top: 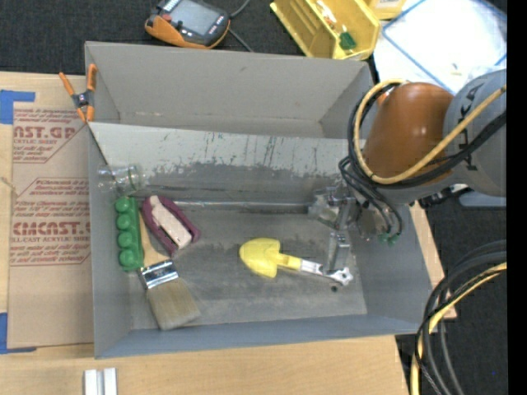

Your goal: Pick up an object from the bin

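Orange cover by scuffed grey bin; dark floor around.

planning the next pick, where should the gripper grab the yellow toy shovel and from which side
Take the shovel by its thin handle, coming straight down from above. It lies flat on the bin floor, handle pointing toward the gripper, with a metal wrench against the handle's end. The handle looks narrow enough to close across; the broad rounded blade would likely be harder to span.
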You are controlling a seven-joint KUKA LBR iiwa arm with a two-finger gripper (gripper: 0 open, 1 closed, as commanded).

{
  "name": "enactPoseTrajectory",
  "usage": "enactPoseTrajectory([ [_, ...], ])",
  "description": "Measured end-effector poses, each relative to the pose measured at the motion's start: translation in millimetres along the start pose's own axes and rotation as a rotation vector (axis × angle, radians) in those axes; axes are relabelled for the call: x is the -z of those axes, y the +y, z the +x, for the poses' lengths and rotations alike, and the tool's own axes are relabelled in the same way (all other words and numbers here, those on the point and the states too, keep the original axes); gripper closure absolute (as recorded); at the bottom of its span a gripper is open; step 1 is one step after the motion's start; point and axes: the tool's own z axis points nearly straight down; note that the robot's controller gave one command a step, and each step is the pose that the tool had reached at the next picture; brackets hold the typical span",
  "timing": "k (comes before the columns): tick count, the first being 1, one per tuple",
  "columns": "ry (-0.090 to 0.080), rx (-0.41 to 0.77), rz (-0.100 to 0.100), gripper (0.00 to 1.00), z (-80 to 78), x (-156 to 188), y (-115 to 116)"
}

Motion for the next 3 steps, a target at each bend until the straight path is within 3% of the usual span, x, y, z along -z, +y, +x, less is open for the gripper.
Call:
enactPoseTrajectory([
  [1, 0.000, 0.000, 0.000, 0.00, 0.0, 0, 0],
  [2, 0.001, 0.154, -0.001, 0.00, -14.5, -47, 12],
  [3, -0.003, -0.270, 0.000, 0.00, -27.5, -70, 21],
])
